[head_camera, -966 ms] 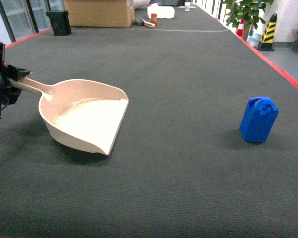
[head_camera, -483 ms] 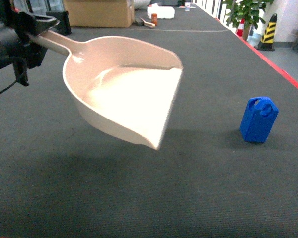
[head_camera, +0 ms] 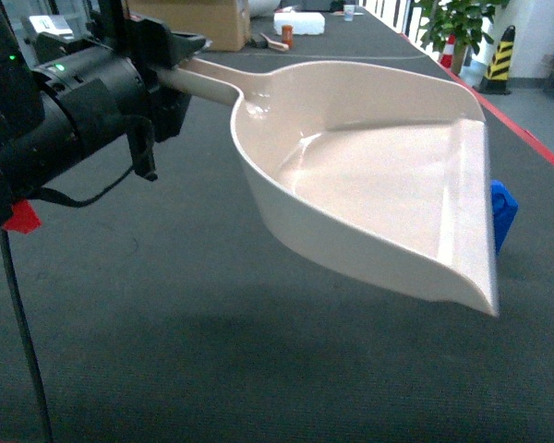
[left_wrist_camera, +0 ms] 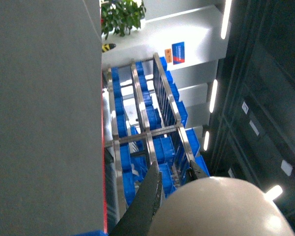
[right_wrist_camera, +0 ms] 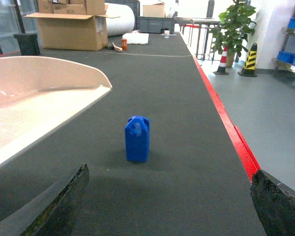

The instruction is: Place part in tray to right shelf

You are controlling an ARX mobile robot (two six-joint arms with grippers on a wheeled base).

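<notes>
Grey bench (head_camera: pixel 212 369) fills most of the head view, with a red strip along its right edge. One beige tray (head_camera: pixel 379 185) hangs in the air across the middle, clear of the bench top. The left pincer (head_camera: pixel 162 55), upper left, is clenched on the tray's handle. One small blue part (right_wrist_camera: pixel 137 139) stands upright on the bench; in the head view the tray's lip hides most of it. The right pincer (right_wrist_camera: pixel 167 196) is spread wide at the bottom of its own view, grasping nothing. One steel shelf (left_wrist_camera: pixel 142 142) with blue crates (left_wrist_camera: pixel 162 147) shows in the left wrist view. Far back sit a cardboard box (right_wrist_camera: pixel 71 29) and a plant (right_wrist_camera: pixel 233 24).
</notes>
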